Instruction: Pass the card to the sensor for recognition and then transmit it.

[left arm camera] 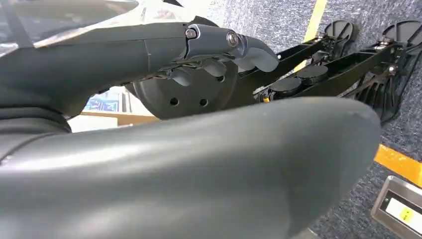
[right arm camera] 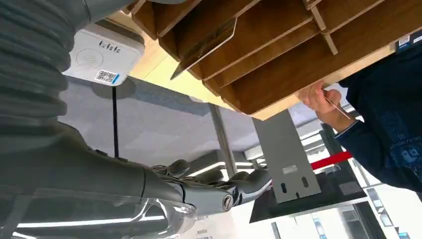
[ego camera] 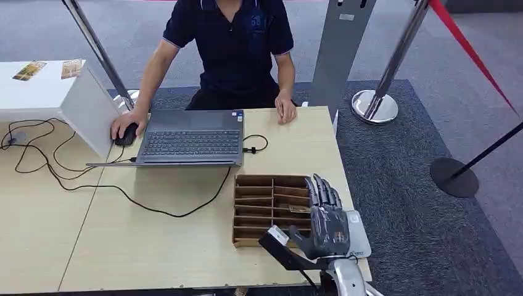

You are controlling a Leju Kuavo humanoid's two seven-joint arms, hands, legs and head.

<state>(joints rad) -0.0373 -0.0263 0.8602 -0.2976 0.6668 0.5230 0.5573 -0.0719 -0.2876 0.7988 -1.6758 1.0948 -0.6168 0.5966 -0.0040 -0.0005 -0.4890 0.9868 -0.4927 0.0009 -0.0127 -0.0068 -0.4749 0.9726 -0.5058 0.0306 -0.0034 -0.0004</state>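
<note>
A wooden slotted rack (ego camera: 265, 209) stands near the table's front right; a card (ego camera: 300, 209) lies in one of its right-hand slots, and in the right wrist view that card (right arm camera: 206, 47) leans in its slot. My right hand (ego camera: 324, 216) hovers over the rack's right side with fingers stretched out and nothing in them; its fingers (right arm camera: 219, 191) show spread. The white card sensor (ego camera: 359, 237) lies just right of the rack, partly under the hand, and is seen as a white sensor (right arm camera: 102, 57) with a QR label. My left hand (left arm camera: 214, 50) hangs low, holding nothing.
A person sits across the table at a laptop (ego camera: 191, 145), one hand on a mouse (ego camera: 126, 134), the other hand (ego camera: 285, 111) resting at the far edge. Black cables (ego camera: 92, 179) trail over the left half. A white box (ego camera: 55, 98) sits far left. Barrier posts (ego camera: 376, 105) stand to the right.
</note>
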